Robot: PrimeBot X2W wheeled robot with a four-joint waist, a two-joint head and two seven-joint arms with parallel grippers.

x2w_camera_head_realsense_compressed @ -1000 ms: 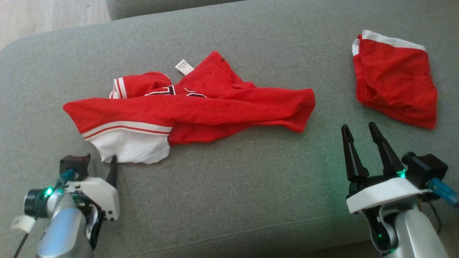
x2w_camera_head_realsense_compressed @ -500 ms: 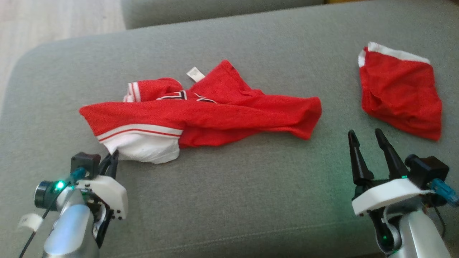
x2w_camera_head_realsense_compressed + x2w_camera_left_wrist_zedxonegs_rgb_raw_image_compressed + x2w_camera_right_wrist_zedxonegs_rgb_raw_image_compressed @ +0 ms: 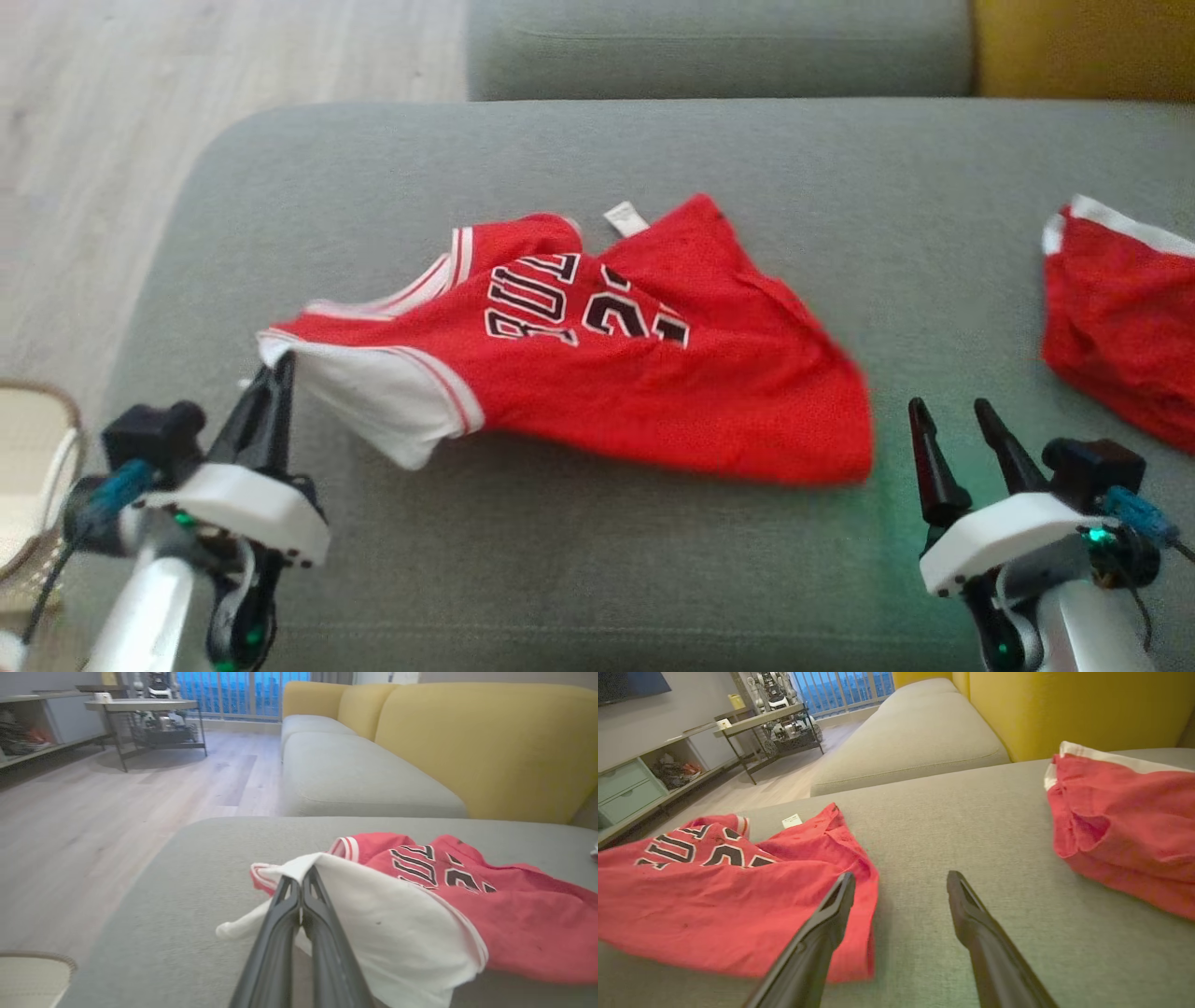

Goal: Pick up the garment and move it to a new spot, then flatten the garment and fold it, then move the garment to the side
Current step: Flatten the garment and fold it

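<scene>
The garment point(image 3: 653, 373) is a red jersey with black-and-white lettering and white trim, spread across the grey sofa cushion point(image 3: 597, 159). My left gripper point(image 3: 278, 366) is shut on the garment's white left corner point(image 3: 299, 865) and holds that corner raised off the cushion, so the cloth drapes down to its right point(image 3: 467, 905). My right gripper point(image 3: 948, 411) stands open just right of the garment's lower right edge point(image 3: 859, 914), above bare cushion, with nothing between its fingers point(image 3: 826, 924).
A second red cloth with a white band point(image 3: 1120, 327) lies at the cushion's right point(image 3: 1120, 812). Wooden floor point(image 3: 140, 140) lies to the left, with a woven basket rim point(image 3: 37, 401) at the left edge. A yellow backrest point(image 3: 490, 742) rises behind the cushions.
My left gripper has shut on the garment's white corner and lifted it, pulling the jersey open so the lettering shows. The head camera has shifted, moving everything in its view right and down.
</scene>
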